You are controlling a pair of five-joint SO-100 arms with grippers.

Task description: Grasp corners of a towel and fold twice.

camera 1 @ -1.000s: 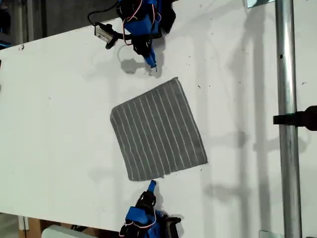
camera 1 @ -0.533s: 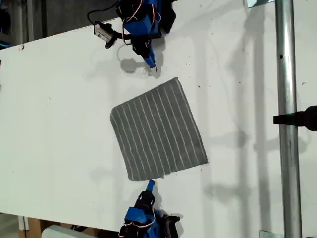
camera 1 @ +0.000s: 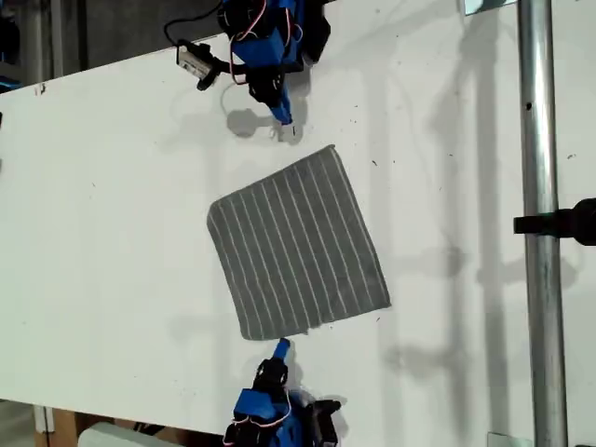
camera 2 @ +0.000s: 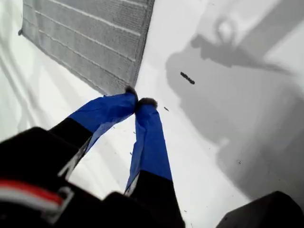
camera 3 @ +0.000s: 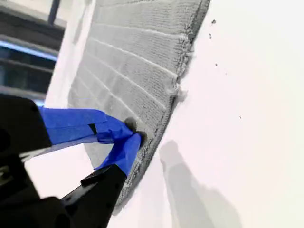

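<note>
The grey towel [camera 1: 298,242] with thin white stripes lies flat and unfolded on the white table [camera 1: 112,233]. My first gripper [camera 1: 283,117] is shut and empty at the exterior view's top, a short way from the towel's upper corner [camera 1: 329,151]. The first wrist view shows its blue fingertips [camera 2: 137,100] closed just short of that corner [camera 2: 124,84]. My second gripper [camera 1: 281,347] is at the exterior view's bottom, by the towel's lower edge near the corner [camera 1: 250,333]. Its tips [camera 3: 134,133] are closed over the towel [camera 3: 137,52] right at its edge; no cloth is lifted.
A vertical metal pole [camera 1: 535,186] with a black clamp [camera 1: 563,223] runs down the exterior view's right. The table's edge slants across that view's upper left. Small dark specks [camera 2: 187,78] dot the table near the towel.
Both grippers shifted only slightly: the first drew a little away from the towel, the second edged a touch sideways. The towel has not moved.
</note>
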